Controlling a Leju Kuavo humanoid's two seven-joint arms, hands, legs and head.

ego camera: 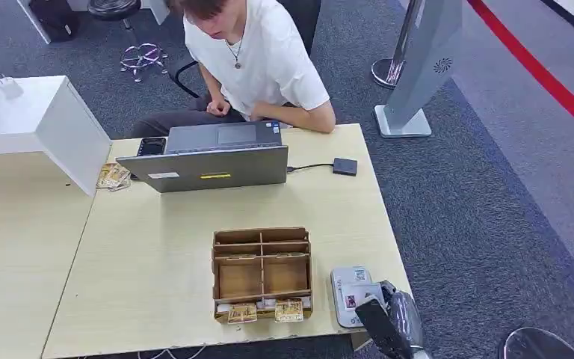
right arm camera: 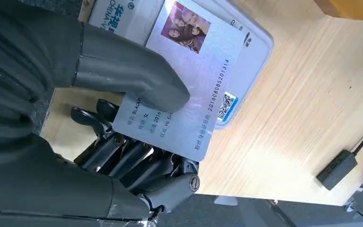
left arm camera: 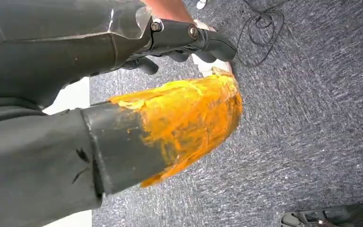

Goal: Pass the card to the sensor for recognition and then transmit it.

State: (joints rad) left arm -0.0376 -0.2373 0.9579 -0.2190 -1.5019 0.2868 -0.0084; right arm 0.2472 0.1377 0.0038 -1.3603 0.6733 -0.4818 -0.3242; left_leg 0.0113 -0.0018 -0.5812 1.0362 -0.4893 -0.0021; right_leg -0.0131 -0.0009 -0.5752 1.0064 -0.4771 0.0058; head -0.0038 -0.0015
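My right hand [ego camera: 390,323] hangs over the table's near right corner and pinches a pale ID card [right arm camera: 196,80] between the thumb [right arm camera: 132,75] and the dark fingers [right arm camera: 132,158]. A photo and printed numbers cover the card's face. It lies flat just above the white card sensor [ego camera: 341,280], overlapping most of it; whether they touch I cannot tell. In the right wrist view the sensor [right arm camera: 257,52] pokes out beyond the card's edge. My left hand [left arm camera: 170,94], its thumb wrapped in orange tape, hangs over grey carpet holding nothing.
A cardboard organiser [ego camera: 261,271] with cards in its front slot [ego camera: 288,310] stands left of the sensor. Across the table a person [ego camera: 254,60] sits behind a grey laptop [ego camera: 213,166], cabled to a small black box [ego camera: 344,166]. A white cabinet [ego camera: 45,120] stands far left.
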